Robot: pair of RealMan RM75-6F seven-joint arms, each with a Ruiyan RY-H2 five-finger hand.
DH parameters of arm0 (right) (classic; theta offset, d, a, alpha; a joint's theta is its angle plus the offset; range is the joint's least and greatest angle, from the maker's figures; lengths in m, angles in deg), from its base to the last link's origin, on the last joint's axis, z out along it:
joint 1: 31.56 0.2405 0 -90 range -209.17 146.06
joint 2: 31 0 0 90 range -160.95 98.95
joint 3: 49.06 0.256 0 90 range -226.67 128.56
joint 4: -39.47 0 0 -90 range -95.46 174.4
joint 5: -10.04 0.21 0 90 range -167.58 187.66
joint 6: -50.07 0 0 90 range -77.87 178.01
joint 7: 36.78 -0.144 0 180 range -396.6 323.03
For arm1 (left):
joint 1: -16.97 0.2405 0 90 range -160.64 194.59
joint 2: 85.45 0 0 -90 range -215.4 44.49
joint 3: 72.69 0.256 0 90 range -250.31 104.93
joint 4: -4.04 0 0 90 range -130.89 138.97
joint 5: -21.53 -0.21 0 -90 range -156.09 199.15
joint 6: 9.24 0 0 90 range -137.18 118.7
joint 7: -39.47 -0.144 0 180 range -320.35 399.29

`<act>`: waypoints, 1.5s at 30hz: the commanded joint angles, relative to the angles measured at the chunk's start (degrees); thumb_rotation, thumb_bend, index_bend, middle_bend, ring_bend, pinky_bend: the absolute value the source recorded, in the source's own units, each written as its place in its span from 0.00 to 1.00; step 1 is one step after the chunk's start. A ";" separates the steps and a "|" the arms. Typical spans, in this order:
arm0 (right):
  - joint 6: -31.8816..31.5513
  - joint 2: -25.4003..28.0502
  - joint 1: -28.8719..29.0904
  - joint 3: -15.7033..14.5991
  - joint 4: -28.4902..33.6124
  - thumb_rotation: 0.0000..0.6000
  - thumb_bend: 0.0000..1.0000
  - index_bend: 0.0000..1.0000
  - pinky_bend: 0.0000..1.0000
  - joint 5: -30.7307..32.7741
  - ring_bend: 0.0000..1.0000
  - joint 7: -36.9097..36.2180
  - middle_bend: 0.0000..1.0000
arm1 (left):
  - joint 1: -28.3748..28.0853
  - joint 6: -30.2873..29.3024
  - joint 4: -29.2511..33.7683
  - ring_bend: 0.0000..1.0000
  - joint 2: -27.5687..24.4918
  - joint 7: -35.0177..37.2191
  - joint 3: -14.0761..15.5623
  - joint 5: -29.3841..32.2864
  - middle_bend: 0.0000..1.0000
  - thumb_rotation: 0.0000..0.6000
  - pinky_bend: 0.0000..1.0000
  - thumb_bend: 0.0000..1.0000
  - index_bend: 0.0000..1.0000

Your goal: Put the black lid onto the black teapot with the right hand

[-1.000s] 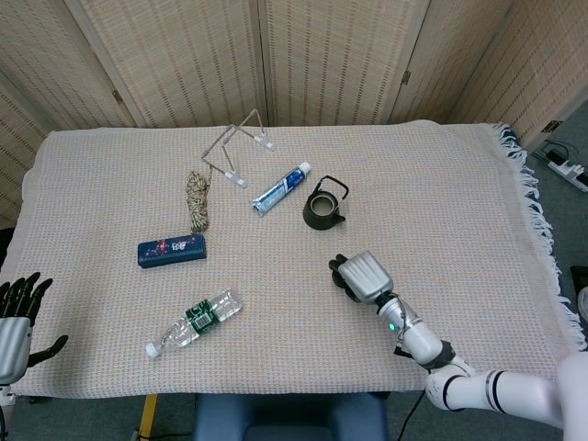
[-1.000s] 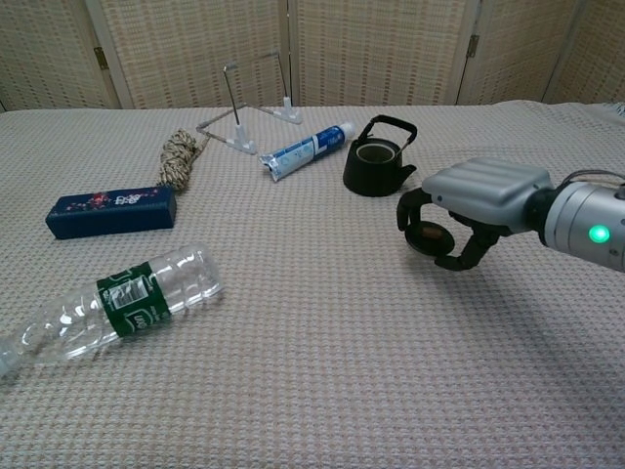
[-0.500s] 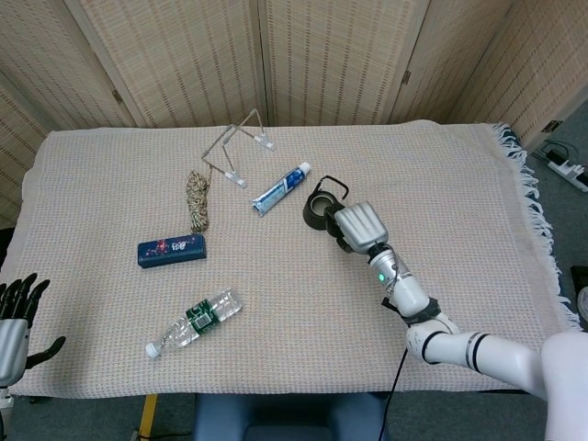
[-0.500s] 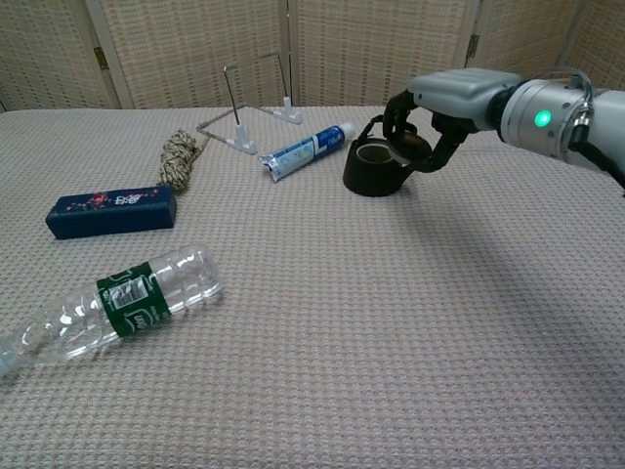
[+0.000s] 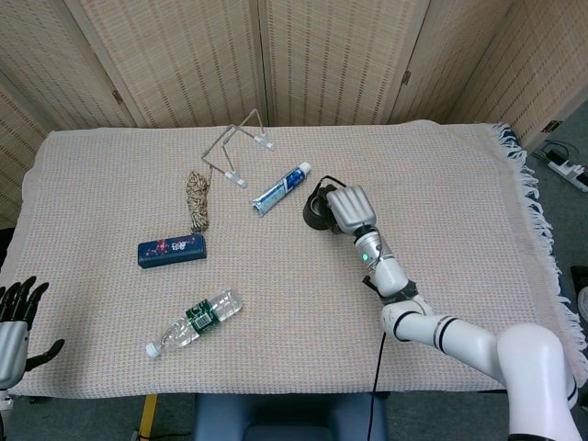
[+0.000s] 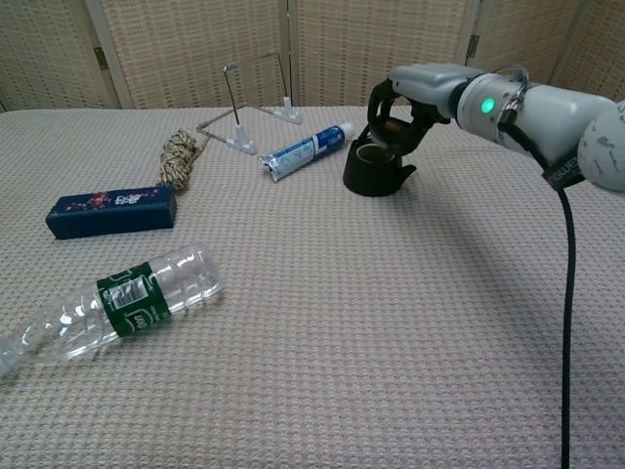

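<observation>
The black teapot (image 5: pixel 317 212) (image 6: pixel 375 172) stands upright on the cloth right of the toothpaste tube, its mouth uncovered. My right hand (image 5: pixel 347 209) (image 6: pixel 414 95) hovers just above it, fingers curled down around the black lid (image 6: pixel 395 127), which hangs a little over the pot's opening and beside its raised handle. In the head view the hand hides the lid and most of the pot. My left hand (image 5: pixel 13 322) stays at the table's near left corner, fingers spread and holding nothing.
A blue-white toothpaste tube (image 5: pixel 281 188) lies just left of the teapot. A wire stand (image 5: pixel 235 147), a coil of rope (image 5: pixel 197 199), a dark blue box (image 5: pixel 172 249) and a clear water bottle (image 5: pixel 194 322) lie further left on the woven cloth (image 5: pixel 459 202).
My right hand carried the lid from the cloth in front of the teapot up and back, ending right above the pot's mouth. The left hand stayed nearly still.
</observation>
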 commanded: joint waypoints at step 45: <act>0.50 1.93 -0.37 -3.40 4.59 1.00 0.37 0.25 0.82 0.96 0.88 0.48 0.29 | 0.09 1.21 -1.11 0.01 0.78 0.90 0.27 0.40 0.00 1.00 0.00 0.16 0.08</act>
